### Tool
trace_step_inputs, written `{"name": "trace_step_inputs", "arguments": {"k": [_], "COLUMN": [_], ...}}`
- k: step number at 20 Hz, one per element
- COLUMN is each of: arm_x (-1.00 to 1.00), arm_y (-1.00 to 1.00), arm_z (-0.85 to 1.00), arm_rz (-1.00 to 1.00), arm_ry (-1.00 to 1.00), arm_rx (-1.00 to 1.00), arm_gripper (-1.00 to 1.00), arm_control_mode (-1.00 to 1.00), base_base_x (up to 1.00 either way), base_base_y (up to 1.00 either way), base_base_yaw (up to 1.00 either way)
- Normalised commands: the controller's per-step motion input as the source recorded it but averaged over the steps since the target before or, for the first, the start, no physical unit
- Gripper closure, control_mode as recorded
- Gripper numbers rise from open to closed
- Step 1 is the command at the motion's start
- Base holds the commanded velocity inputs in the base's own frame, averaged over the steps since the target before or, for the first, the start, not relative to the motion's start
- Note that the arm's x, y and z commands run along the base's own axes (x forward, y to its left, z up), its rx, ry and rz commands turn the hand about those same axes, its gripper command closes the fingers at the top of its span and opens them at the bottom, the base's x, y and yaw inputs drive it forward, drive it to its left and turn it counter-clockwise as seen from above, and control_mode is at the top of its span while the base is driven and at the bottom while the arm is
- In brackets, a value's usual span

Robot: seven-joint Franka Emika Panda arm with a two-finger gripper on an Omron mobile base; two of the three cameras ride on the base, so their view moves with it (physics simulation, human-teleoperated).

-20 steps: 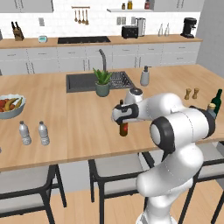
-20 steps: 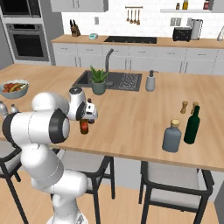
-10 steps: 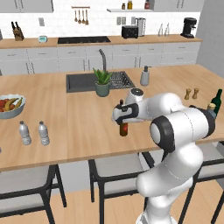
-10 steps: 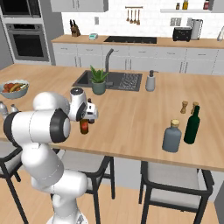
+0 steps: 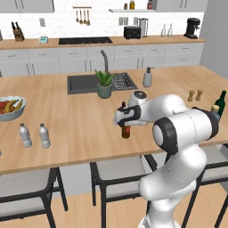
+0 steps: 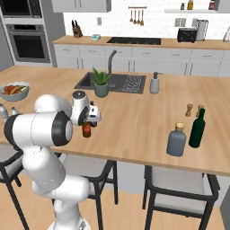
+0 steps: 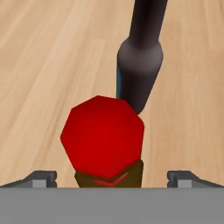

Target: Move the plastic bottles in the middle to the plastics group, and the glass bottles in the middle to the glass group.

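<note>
The gripper [image 7: 111, 177] hangs directly above the brown bottle [image 7: 105, 144] with the red cap, looking straight down on it; its two finger tips [image 7: 41, 178] stand wide apart, one on each side of the cap, and they do not touch it, so the pincer is released and holds nothing. Just beside the brown bottle, on the far side in the hand view, stands the near-black bottle [image 7: 140, 65], with a thin blue edge of its label showing. In the left base view the brown bottle [image 5: 126, 132] stands upright on the wooden island counter [image 5: 80, 120], near the middle of its front part, under the white hand. On the left part of the counter two small clear plastic bottles [image 5: 34, 135] with grey caps stand next to each other, and a bowl of fruit [image 5: 10, 107] is behind them. On the right part, in the right base view, the green wine bottle [image 6: 197, 128] and the squat grey-blue bottle [image 6: 176, 140] with a tan stopper stand close together, with the two small shakers [image 6: 194, 110] behind them.
</note>
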Motion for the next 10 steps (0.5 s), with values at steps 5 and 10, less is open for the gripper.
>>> {"name": "trace_step_inputs", "arguments": {"k": [5, 10], "arm_x": [0.00, 0.00], "arm_y": [0.00, 0.00], "arm_z": [0.00, 0.00], "arm_rz": [0.00, 0.00], "arm_ry": [-0.03, -0.09], "arm_rx": [0.00, 0.00], "arm_gripper": [-1.00, -1.00], "arm_control_mode": [-1.00, -1.00], "base_base_x": [0.00, 0.00], "base_base_y": [0.00, 0.00], "base_base_yaw": [0.00, 0.00]}}
